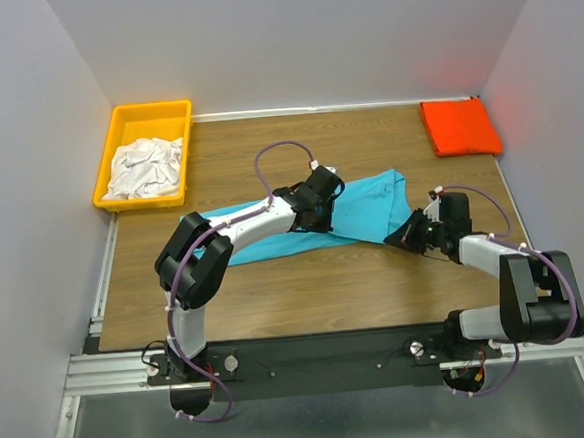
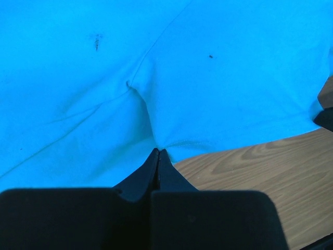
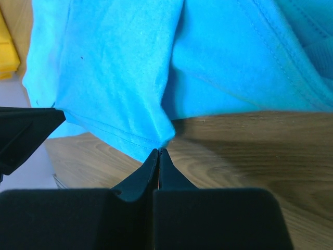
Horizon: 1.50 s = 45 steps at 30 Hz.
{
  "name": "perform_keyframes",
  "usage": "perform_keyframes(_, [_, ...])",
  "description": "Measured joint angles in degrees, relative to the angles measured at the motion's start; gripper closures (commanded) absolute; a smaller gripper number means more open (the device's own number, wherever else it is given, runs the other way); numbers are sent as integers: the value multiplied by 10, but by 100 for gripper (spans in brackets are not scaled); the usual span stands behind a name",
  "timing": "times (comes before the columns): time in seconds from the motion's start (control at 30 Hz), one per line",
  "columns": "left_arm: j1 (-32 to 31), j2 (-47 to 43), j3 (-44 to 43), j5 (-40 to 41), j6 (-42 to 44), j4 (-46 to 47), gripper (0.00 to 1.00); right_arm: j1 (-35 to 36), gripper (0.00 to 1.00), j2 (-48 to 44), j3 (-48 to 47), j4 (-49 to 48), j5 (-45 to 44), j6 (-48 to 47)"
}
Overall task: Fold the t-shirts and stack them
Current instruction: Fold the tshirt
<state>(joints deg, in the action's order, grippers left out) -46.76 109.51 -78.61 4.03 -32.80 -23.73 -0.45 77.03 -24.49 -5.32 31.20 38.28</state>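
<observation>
Nearest its wrist camera, the left end effector [image 2: 158,151] is closed, its two black tips meeting on the hem of the turquoise-blue t-shirt [image 2: 156,62], which fills almost the whole view. The cloth puckers into creases that run up from the pinch. The right end effector [image 3: 158,151] is closed in the same way on a stitched hem corner, with bare wood of the counter [image 3: 250,151] beside it. Only the top view shows the whole layout. There the turquoise-blue shirt lies as a long, rumpled band slanting across the middle of the counter, the left arm reaching over its centre and the right arm at its right end. A folded orange-red t-shirt [image 1: 460,127] sits flat in the far right corner, close to the wall. White t-shirts [image 1: 146,167] are crumpled inside a yellow bin [image 1: 150,111] in the far left corner. Open wood runs along the near edge, and also between the bin and the orange-red shirt.
</observation>
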Motion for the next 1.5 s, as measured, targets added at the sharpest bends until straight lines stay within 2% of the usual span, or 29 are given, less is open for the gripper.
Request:
perform_keyframes(0.33, [6,0,5,-17,15,-1,100,0,94,23,-23,42,0,-14])
perform_keyframes(0.6, [21,1,2,-27,26,-2,100,0,94,33,-105,100,-5,-33])
perform_keyframes(0.93, [40,52,-74,-50,48,-5,100,0,94,110,-214,145,-27,-56])
perform_keyframes(1.13, [54,83,-115,-65,59,-13,100,0,94,144,-247,157,-43,-62])
perform_keyframes(1.5, [77,103,-130,-89,65,-17,100,0,94,197,-292,164,-58,-68])
